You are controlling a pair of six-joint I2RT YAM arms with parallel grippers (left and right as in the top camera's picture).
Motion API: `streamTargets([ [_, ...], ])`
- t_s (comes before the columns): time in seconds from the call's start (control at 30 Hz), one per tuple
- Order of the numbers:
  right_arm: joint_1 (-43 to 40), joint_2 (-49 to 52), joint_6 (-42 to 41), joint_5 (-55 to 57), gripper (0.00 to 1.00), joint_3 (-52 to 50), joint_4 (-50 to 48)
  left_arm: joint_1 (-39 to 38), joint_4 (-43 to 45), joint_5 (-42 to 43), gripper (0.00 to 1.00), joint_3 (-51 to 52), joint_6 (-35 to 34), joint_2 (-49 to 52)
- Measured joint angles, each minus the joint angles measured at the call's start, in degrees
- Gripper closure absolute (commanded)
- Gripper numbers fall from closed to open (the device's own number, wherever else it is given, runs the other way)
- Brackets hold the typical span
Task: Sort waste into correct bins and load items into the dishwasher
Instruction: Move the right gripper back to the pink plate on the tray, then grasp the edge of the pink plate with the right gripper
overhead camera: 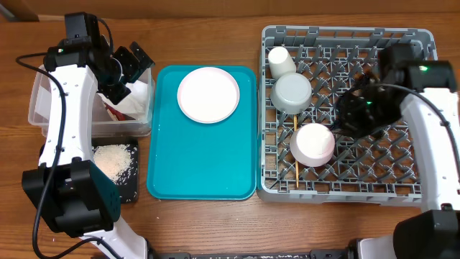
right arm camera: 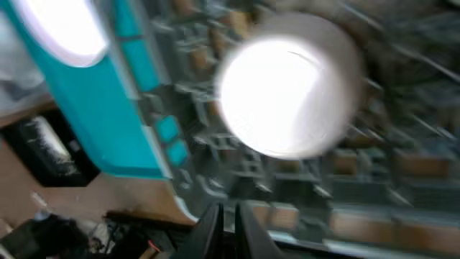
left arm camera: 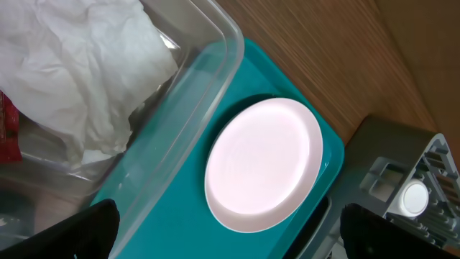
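My left gripper (overhead camera: 126,66) is open and empty above the right end of the clear tub (overhead camera: 43,108). The tub holds the crumpled white napkin (overhead camera: 138,99) and the red-and-white wrapper (overhead camera: 112,110). In the left wrist view the open fingers (left arm camera: 230,237) frame the pink plate (left arm camera: 262,165), with the napkin (left arm camera: 72,72) and tub wall (left arm camera: 194,108) at the left. The pink plate (overhead camera: 208,94) lies on the teal tray (overhead camera: 201,165). Rice (overhead camera: 115,160) lies on the black tray (overhead camera: 129,193). The grey rack (overhead camera: 402,173) holds the cup (overhead camera: 280,61), two bowls (overhead camera: 291,93) (overhead camera: 313,144) and chopsticks (overhead camera: 295,173). My right gripper (overhead camera: 343,116) is shut and empty over the rack, right of the lower bowl.
The right wrist view is blurred; it shows the shut fingers (right arm camera: 224,226), a white bowl (right arm camera: 287,93), the teal tray (right arm camera: 136,108) and the black tray (right arm camera: 47,147). Bare wooden table runs along the front edge (overhead camera: 215,223).
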State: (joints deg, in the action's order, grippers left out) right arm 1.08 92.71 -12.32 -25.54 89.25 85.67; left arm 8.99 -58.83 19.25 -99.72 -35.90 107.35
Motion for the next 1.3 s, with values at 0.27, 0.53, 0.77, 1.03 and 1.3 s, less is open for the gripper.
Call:
streamTargets([
  [0.27, 25.40, 0.50, -14.45, -1.16, 0.84, -0.07, -28.98, 0.00, 0.00, -0.02, 0.00, 0.00, 0.00, 0.00],
  [0.53, 49.13, 4.92, -22.32, 23.50, 0.78, 0.00, -40.63, 0.00, 0.04, 0.00, 0.00, 0.00, 0.00, 0.00],
  [0.77, 51.78, 12.41, -23.02, 34.77, 0.72, 0.00, -42.14, 0.00, 0.02, 0.00, 0.00, 0.00, 0.00, 0.00],
  [1.03, 50.77, 13.99, -20.70, 43.01, 0.72, 0.00, -48.76, 0.00, 0.02, -0.02, 0.00, 0.00, 0.00, 0.00],
  [1.3, 44.57, 18.56, -20.41, 45.83, 0.54, 0.04, -60.24, 0.00, 0.04, -0.02, 0.00, 0.00, 0.00, 0.00],
])
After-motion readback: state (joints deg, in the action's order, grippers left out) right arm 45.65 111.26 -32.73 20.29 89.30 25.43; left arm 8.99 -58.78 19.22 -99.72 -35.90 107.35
